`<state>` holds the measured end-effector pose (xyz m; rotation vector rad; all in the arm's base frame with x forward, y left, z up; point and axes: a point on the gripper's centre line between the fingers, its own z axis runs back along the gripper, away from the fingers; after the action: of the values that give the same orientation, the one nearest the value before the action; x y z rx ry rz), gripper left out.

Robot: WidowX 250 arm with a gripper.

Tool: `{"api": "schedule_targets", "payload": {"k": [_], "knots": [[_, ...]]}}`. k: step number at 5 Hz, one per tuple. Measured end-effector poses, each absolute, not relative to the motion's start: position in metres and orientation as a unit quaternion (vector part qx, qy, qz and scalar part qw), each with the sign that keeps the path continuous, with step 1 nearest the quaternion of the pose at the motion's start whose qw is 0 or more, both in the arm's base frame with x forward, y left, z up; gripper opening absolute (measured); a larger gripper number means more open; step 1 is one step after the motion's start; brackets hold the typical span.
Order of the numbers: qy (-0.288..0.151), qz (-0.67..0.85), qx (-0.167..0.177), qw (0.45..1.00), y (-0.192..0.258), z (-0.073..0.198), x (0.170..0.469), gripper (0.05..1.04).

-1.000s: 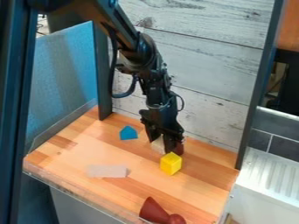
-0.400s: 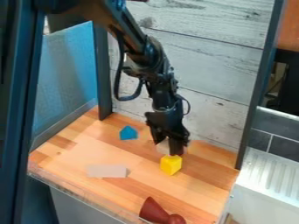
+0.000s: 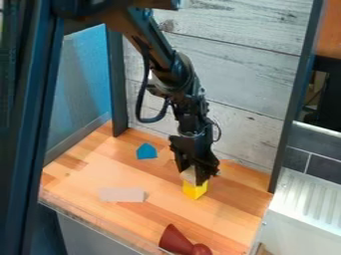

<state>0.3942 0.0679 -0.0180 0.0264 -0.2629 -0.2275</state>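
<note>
The gripper's [image 3: 193, 176] 2 fingers grip the pale block [image 3: 188, 174] at the yellow cube's [image 3: 194, 191] top; off-centre release can topple it.

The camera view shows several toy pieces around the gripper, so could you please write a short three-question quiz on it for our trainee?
1. True or false: as seen in the view, the yellow block is to the right of the flat grey piece.
2. Multiple choice: which thing does the gripper hold?
A) the dark red cone
B) the pale block
C) the yellow block
3. Fill in the blank: the pointed piece, the one farther back than the flat grey piece, is coloured ____.

Key: 1. true; 2. B; 3. blue
</note>
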Motion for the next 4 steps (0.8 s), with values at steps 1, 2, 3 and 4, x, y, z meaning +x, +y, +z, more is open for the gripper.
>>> {"api": "schedule_targets", "payload": {"k": [1, 2, 3, 4], "knots": [[-0.138, -0.127, 0.015, 0.982, 0.064, -0.019, 0.395, 0.94], [-0.144, -0.126, 0.014, 0.981, 0.063, -0.023, 0.393, 1.01], [-0.138, -0.129, -0.002, 0.982, 0.06, -0.027, 0.388, 1.004], [-0.135, -0.129, -0.028, 0.982, 0.075, 0.004, 0.382, 1.001]]}}
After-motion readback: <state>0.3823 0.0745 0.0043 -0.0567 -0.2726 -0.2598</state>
